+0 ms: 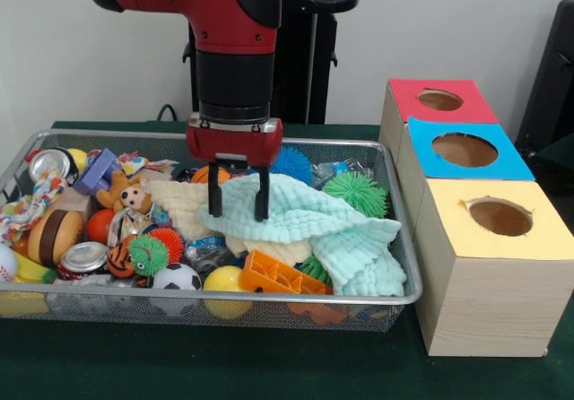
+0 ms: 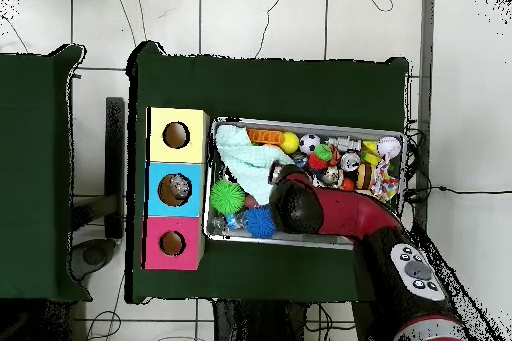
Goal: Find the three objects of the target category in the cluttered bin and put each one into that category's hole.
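Hanging over the mint cloth point(image 1: 314, 225), the hand point(image 1: 238, 204) has its fingers spread, tips touching the fabric (nothing pinched). Wire bin point(image 1: 395, 297) holds cloth, spiky balls and cans; beside it stand red point(image 1: 430, 113), blue point(image 1: 511, 162) and yellow point(image 1: 547, 234) hole boxes on the green worktop point(image 1: 224, 369).

The arm's point(image 2: 340, 212) bulk covers the end effector from above, and part of the bin point(image 2: 214, 182) under it too. In front, the mint cloth point(image 1: 314, 225) buries whatever lies beneath it. Left edge cuts the white ball point(image 1: 5, 263) in half. The arm's shoulder runs out of the top. Something sits in the blue box's hole point(image 2: 177, 188) — too small to name. Toys at the bin's far end blur together from overhead
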You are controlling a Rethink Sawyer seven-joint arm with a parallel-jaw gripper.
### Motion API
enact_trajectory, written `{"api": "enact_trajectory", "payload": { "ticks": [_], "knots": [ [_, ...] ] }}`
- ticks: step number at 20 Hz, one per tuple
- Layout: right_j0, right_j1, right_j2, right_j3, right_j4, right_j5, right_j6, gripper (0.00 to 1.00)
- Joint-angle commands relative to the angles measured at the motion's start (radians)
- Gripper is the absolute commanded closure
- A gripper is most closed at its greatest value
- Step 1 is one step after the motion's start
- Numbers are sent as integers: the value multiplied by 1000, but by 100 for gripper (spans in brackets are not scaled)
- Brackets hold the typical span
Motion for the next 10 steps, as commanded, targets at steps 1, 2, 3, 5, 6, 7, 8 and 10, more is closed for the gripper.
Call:
{"api": "enact_trajectory", "payload": {
  "ticks": [1,2,3,5,6,7,8,10],
  "knots": [
    [50,70,-44,-10,-87,-178,106,0],
    [57,69,-52,-12,-90,-190,108,0],
    [65,68,-61,-12,-92,-202,111,0],
    [78,65,-74,-9,-95,-221,112,0],
    [85,63,-81,-7,-95,-235,113,0],
    [92,61,-89,-5,-96,-248,114,0],
    [101,59,-98,-4,-96,-262,114,0],
    [122,58,-121,-1,-92,-288,117,0]
  ]
}}
